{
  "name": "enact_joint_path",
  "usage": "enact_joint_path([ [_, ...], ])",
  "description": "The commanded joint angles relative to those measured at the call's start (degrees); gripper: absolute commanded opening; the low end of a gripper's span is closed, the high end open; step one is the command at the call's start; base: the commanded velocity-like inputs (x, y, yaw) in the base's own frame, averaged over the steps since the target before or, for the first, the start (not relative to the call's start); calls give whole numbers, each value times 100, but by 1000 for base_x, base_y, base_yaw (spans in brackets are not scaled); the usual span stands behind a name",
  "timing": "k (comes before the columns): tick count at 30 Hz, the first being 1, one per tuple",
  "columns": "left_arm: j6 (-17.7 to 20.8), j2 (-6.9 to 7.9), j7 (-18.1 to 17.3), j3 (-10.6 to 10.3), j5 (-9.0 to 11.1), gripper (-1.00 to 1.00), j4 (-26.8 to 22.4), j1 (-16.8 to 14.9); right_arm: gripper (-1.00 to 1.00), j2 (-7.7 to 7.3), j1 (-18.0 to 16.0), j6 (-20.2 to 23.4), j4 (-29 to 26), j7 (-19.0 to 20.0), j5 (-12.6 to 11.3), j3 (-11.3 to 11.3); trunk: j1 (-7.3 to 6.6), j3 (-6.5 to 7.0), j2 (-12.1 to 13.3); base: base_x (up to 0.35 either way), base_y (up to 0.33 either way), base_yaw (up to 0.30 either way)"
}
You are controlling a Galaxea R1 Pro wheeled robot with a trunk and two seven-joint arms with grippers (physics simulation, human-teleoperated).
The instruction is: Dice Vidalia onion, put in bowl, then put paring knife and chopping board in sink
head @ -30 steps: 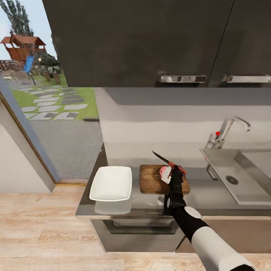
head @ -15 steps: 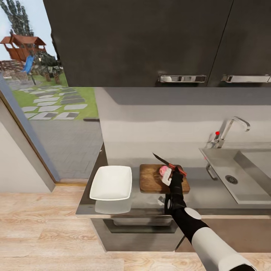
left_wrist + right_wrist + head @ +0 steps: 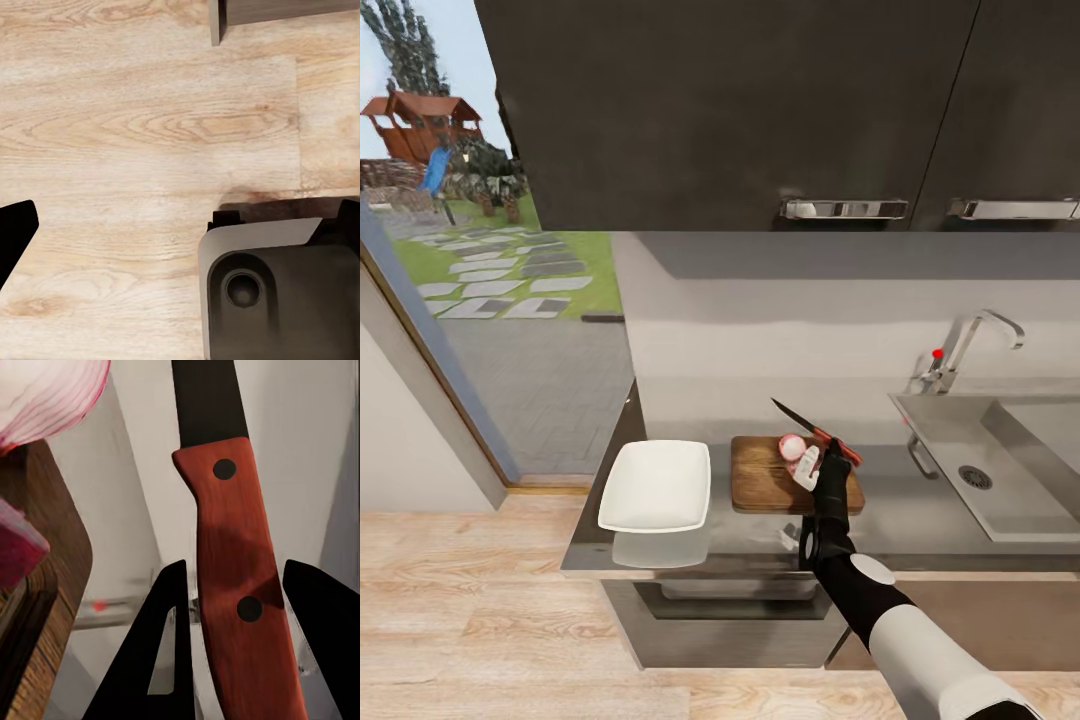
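Over the chopping board (image 3: 765, 478), your right gripper (image 3: 830, 452) has its jaws clamped on the paring knife (image 3: 232, 555) handle, blade angled up. Vidalia onion (image 3: 792, 446) sits on the board just beside the blade. The left jaws are open and empty.

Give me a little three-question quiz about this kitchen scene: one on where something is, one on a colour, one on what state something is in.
1. Where is the Vidalia onion?
A. in the sink
B. on the chopping board
C. in the bowl

2. What colour is the paring knife's handle?
A. red
B. blue
C. white

3. What is the state of the right end effector?
A. open and empty
B. shut on the bowl
C. shut on the paring knife

Answers:
1. B, the onion sits on the far part of the chopping board, while the sink and the bowl hold nothing.
2. A, the paring knife shows a red handle with two dark rivets.
3. C, the right end effector has its fingers on both sides of the handle.
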Motion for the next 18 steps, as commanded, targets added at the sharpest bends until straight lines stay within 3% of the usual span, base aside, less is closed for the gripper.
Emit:
enact_joint_path([
  [1, -5, 3, 32, -49, 20, 100, -7, -1, -100, 0, -5, 17, -17, -44, 40, 7, 3, -11, -11, 0, 0, 0],
  [7, -4, 3, 32, -49, 20, 100, -7, -1, -100, 0, -6, -133, -231, -288, 38, -6, 3, -11, -11, 0, 0, 0],
  [18, -5, 6, 32, -49, 20, 100, -7, -1, -100, 0, -7, -150, -501, -320, 32, -121, 3, -11, -11, 0, 0, 0],
])
